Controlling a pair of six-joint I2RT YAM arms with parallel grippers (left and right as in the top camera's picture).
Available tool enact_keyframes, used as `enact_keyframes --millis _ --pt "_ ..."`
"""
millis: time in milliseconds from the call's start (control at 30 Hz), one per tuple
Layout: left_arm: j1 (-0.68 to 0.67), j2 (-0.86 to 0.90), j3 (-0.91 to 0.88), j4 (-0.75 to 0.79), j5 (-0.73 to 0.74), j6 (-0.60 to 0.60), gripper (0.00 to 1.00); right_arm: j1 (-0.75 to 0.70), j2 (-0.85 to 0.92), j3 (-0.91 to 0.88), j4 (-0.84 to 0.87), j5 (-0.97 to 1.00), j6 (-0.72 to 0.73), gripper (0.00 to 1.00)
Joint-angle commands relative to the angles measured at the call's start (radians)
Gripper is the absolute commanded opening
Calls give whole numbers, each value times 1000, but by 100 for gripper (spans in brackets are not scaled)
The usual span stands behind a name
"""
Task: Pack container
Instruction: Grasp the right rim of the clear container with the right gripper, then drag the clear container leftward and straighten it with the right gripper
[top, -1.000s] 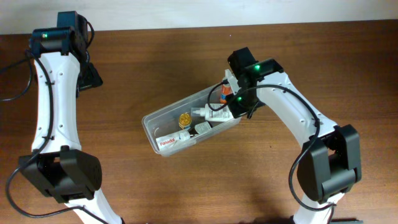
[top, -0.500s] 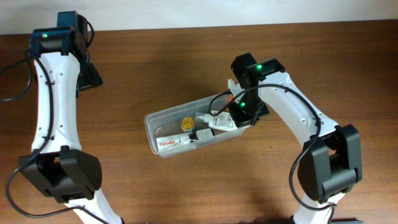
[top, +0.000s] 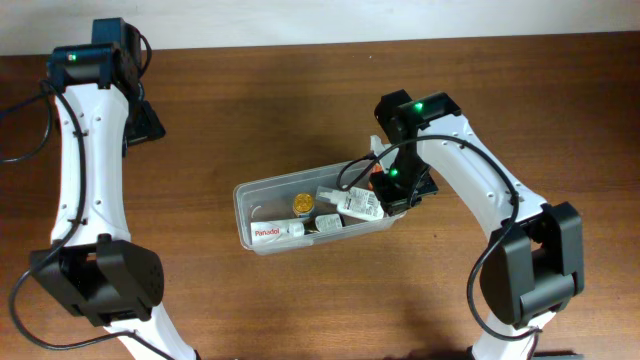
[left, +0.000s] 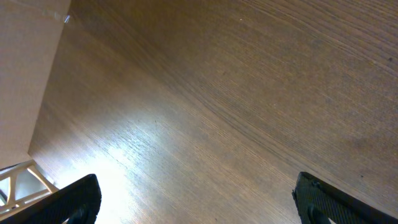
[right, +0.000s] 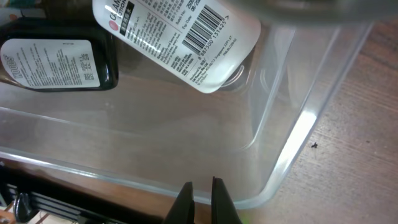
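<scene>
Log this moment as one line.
left gripper open, above table | right gripper shut on container rim | bottles inside

Clear container (right: 155, 118), white barcode-printed bottle (right: 180, 37), dark bottle (right: 56, 62) with white label, brown wood-grain table (left: 249, 93).

Container (top: 262, 196) on wooden table (top: 300, 100)
</scene>
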Motion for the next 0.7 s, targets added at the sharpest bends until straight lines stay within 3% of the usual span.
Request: enact_keyframes --millis 0,333,667 --pt "0 -7 3 -1 -14 -6 99 14 11 -21 -27 -32 15 4" --pt "0 -7 3 -1 -14 -6 99 98 1 -22 6 -44 34 4" --pt "0 -7 3 -1 -14 -6 99 122 -157 -17 56 -40 34 4"
